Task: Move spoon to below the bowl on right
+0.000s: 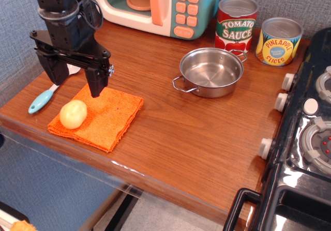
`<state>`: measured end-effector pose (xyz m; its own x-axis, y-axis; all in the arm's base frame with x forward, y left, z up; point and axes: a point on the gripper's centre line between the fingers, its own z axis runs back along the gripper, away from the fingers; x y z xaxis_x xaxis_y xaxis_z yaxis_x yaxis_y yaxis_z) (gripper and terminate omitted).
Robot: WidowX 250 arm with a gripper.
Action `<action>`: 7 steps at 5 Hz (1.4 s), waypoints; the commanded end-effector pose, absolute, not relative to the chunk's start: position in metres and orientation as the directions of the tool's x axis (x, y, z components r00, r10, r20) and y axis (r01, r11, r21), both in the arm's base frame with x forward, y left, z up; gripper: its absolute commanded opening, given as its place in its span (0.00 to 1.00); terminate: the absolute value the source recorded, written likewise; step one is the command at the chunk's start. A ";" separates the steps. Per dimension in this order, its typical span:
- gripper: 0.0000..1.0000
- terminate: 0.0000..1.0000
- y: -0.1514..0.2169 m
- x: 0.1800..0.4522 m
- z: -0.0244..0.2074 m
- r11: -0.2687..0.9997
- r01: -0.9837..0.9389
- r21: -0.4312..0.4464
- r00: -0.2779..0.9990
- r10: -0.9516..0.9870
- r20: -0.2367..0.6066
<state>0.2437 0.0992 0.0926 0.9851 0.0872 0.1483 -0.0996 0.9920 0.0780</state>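
The spoon, white-stemmed with a light blue handle end, is lying flat, its bowl end partly hidden behind the pincer. The shiny steel bowl is sitting upright, empty, well right of the pincer.

We're looking at a toy kitchen here: a pastel play microwave, a stove with knobs, tomato sauce can and pineapple can on a wooden counter.
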 end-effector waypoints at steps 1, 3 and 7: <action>1.00 0.00 0.099 0.244 0.093 0.992 -0.100 0.078 0.985 0.087 0.148; 1.00 0.00 0.146 0.248 0.105 0.962 -0.251 0.104 0.948 0.222 0.229; 1.00 0.00 0.225 0.238 0.059 0.933 -0.351 0.081 0.930 0.337 0.150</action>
<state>0.2394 0.2229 0.0481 0.9309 0.3451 0.1196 -0.3544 0.9326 0.0677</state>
